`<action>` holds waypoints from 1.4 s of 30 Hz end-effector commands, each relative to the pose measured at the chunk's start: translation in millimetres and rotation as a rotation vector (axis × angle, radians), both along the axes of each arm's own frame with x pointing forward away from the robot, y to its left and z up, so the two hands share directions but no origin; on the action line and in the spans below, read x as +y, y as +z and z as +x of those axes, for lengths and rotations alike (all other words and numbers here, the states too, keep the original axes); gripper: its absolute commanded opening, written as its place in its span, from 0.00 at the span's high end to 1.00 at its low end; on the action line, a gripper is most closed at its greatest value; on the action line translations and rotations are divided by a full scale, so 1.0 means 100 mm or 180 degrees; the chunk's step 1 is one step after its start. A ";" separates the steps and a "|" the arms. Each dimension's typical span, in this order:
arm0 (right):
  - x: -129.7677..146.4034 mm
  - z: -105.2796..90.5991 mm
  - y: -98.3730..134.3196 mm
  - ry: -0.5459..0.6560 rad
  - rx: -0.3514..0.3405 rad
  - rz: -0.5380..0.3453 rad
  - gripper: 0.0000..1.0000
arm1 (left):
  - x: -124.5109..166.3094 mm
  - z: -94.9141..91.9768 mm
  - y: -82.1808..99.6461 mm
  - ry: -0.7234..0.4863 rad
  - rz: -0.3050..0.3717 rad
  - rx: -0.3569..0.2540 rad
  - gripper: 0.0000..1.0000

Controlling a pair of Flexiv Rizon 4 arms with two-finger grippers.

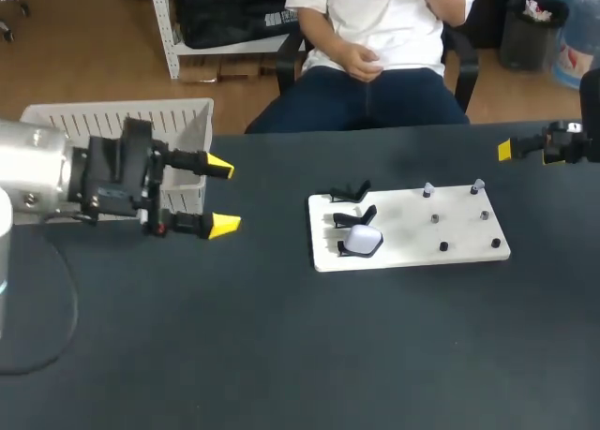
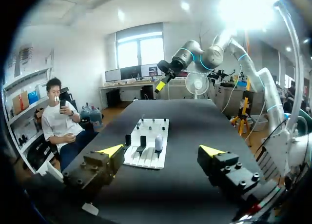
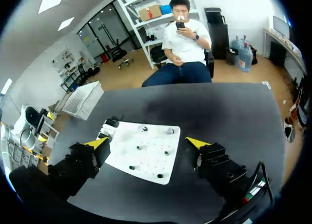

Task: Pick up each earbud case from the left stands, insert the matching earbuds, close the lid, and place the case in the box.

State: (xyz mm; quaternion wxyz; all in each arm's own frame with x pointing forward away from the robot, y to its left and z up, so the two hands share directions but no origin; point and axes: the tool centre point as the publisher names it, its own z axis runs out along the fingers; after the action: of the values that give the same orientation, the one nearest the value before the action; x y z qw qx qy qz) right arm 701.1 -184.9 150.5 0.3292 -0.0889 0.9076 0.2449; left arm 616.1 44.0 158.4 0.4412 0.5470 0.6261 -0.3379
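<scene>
**Box** (image 1: 112, 121): white and slatted, close beside the wrist of the left arm.

**Left tool** (image 1: 223, 197): fingers spread wide, nothing held. The arm lies level above the surface (image 1: 281, 355), its fingers pointing at the board (image 1: 412, 247), which sits well ahead of them.

**Stands** (image 1: 352, 194): black, at the end of the board nearest the left tool. One carries the case (image 1: 361, 240), a white rounded shell; the others look bare.

**Judged handling:** the case is probably light, rigid and smooth, so likely slippery. A hold across its two broad faces, below the lid seam, would leave the lid free.

**Earbuds** (image 1: 427, 190): what appear to be small pale pieces on pegs, at the end of the board farther from the left tool. They are too small to detail.

**Right tool** (image 3: 146, 142): fingers wide apart, empty. The arm is raised, with the board ahead of and beneath the fingers, apart from them.
</scene>
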 end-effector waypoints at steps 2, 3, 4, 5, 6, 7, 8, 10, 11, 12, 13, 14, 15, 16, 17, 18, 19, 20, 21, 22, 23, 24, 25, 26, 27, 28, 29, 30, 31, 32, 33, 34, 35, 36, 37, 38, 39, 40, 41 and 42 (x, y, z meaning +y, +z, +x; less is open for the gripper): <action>0.00 0.00 0.00 0.0001 -0.0002 -0.0002 0.00 | -0.33 -0.02 -0.22 0.0384 -0.0074 -0.0093 0.00; 0.00 0.00 0.00 0.0001 -0.0002 -0.0002 0.00 | -0.39 -0.02 -0.26 0.0416 -0.0039 -0.0088 0.00; 0.00 0.00 0.00 0.0001 -0.0002 -0.0002 0.00 | -0.45 -0.03 -0.29 0.0368 0.0014 -0.0096 0.00; 0.00 0.00 0.00 0.0001 -0.0002 -0.0002 0.00 | -0.48 -0.03 -0.31 0.0363 0.0009 -0.0091 0.00; 0.00 0.00 0.00 0.0001 -0.0002 -0.0002 0.00 | -0.53 -0.02 -0.34 0.0359 0.0001 -0.0067 0.00; 0.00 0.00 0.00 0.0001 -0.0002 -0.0002 0.00 | -0.56 -0.01 -0.36 0.0337 0.0037 -0.0049 0.00; 0.00 0.00 0.00 0.0001 -0.0002 -0.0002 0.00 | -0.63 -0.01 -0.40 0.0365 0.0075 -0.0013 0.00; 0.00 0.00 0.00 0.0001 -0.0002 -0.0002 0.00 | -0.67 -0.01 -0.42 0.0274 0.0079 0.0037 0.00; 0.00 0.00 0.00 0.0001 -0.0002 -0.0002 0.00 | -0.67 -0.01 -0.42 0.0274 0.0079 0.0037 0.00; 0.00 0.00 0.00 0.0001 -0.0002 -0.0002 0.00 | -0.67 -0.01 -0.42 0.0274 0.0079 0.0037 0.00; 0.00 0.00 0.00 0.0001 -0.0002 -0.0002 0.00 | -0.67 -0.01 -0.42 0.0274 0.0079 0.0037 0.00; 0.00 0.00 0.00 0.0001 -0.0002 -0.0002 0.00 | -0.67 -0.01 -0.42 0.0274 0.0079 0.0037 0.00; 0.00 0.00 0.00 0.0001 -0.0002 -0.0002 0.00 | -0.67 -0.01 -0.42 0.0274 0.0079 0.0037 0.00; 0.00 0.00 0.00 0.0001 -0.0002 -0.0002 0.00 | -0.67 -0.01 -0.42 0.0274 0.0079 0.0037 0.00; 0.00 0.00 0.00 0.0001 -0.0002 -0.0002 0.00 | -0.67 -0.01 -0.42 0.0274 0.0079 0.0037 0.00; 0.00 0.00 0.00 0.0001 -0.0002 -0.0002 0.00 | -0.67 -0.01 -0.42 0.0274 0.0079 0.0037 0.00; 0.00 0.00 0.00 0.0001 -0.0002 -0.0002 0.00 | -0.67 -0.01 -0.42 0.0274 0.0079 0.0037 0.00; 0.00 0.00 0.00 0.0001 -0.0002 -0.0002 0.00 | -0.67 -0.01 -0.42 0.0274 0.0079 0.0037 0.00; 0.00 0.00 0.00 0.0001 -0.0002 -0.0002 0.00 | -0.67 -0.01 -0.42 0.0274 0.0079 0.0037 0.00; 0.00 0.00 0.00 0.0001 -0.0002 -0.0002 0.00 | -0.67 -0.01 -0.42 0.0274 0.0079 0.0037 0.00; 0.00 0.00 0.00 0.0001 -0.0002 -0.0002 0.00 | -0.67 -0.01 -0.42 0.0274 0.0079 0.0037 0.00; 0.00 0.00 0.00 0.0001 -0.0002 -0.0002 0.00 | -0.71 -0.01 -0.43 0.0302 0.0159 0.0016 0.00; 0.00 0.00 0.00 0.0001 -0.0002 -0.0002 0.00 | -0.77 0.01 -0.46 0.0295 0.0213 -0.0027 0.00; 0.00 0.00 0.00 0.0001 -0.0002 -0.0002 0.00 | -0.81 0.02 -0.49 0.0284 0.0222 0.0037 0.00; 0.00 0.00 0.00 0.0001 -0.0002 -0.0002 0.00 | -0.85 0.03 -0.52 0.0259 0.0233 0.0021 0.00; 0.00 0.00 0.00 0.0001 -0.0002 -0.0002 0.00 | -0.89 0.03 -0.55 0.0244 0.0260 -0.0003 0.00; 0.00 0.00 0.00 0.0001 -0.0002 -0.0002 0.00 | -0.94 0.04 -0.58 0.0243 0.0305 -0.0011 0.00; 0.00 0.00 0.00 0.0001 -0.0002 -0.0002 0.00 | -0.98 0.05 -0.60 0.0213 0.0311 -0.0012 0.00; 0.00 0.00 0.00 0.0001 -0.0002 -0.0002 0.00 | -1.02 0.06 -0.63 0.0197 0.0355 -0.0018 0.00; 0.00 0.00 0.00 0.0001 -0.0002 -0.0002 0.00 | -1.05 0.08 -0.66 0.0224 0.0403 -0.0014 0.00; 0.00 0.00 0.00 0.0001 -0.0002 -0.0002 0.00 | -1.08 0.10 -0.68 0.0227 0.0425 -0.0018 0.00; 0.00 0.00 0.00 0.0001 -0.0002 -0.0002 0.00 | -1.11 0.13 -0.71 0.0213 0.0427 0.0008 0.00; 0.00 0.00 0.00 0.0001 -0.0002 -0.0002 0.00 | -1.14 0.15 -0.73 0.0238 0.0463 0.0015 0.00; 0.00 0.00 0.00 0.0001 -0.0002 -0.0002 0.00 | -1.16 0.17 -0.76 0.0256 0.0501 0.0003 0.00; 0.00 0.00 0.00 0.0001 -0.0002 -0.0002 0.00 | -1.19 0.18 -0.78 0.0261 0.0510 0.0019 0.00; 0.00 0.00 0.00 0.0001 -0.0002 -0.0002 0.00 | -1.22 0.20 -0.80 0.0281 0.0553 0.0033 0.00; 0.00 0.00 0.00 0.0001 -0.0002 -0.0002 0.00 | -1.24 0.21 -0.82 0.0285 0.0583 0.0022 0.00; 0.00 0.00 0.00 0.0001 -0.0002 -0.0002 0.00 | -1.26 0.22 -0.84 0.0297 0.0600 0.0032 0.00; 0.00 0.00 0.00 0.0001 -0.0002 -0.0002 0.00 | -1.28 0.22 -0.86 0.0288 0.0623 0.0044 0.00; 0.00 0.00 0.00 0.0001 -0.0002 -0.0002 0.00 | -1.30 0.22 -0.88 0.0282 0.0628 0.0059 0.00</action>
State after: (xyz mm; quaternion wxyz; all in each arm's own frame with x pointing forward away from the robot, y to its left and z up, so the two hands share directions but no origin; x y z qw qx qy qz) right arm 701.1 -184.8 150.5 0.3292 -0.0889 0.9076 0.2449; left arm 628.3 -64.2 80.0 0.4280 0.5428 0.6641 -0.2848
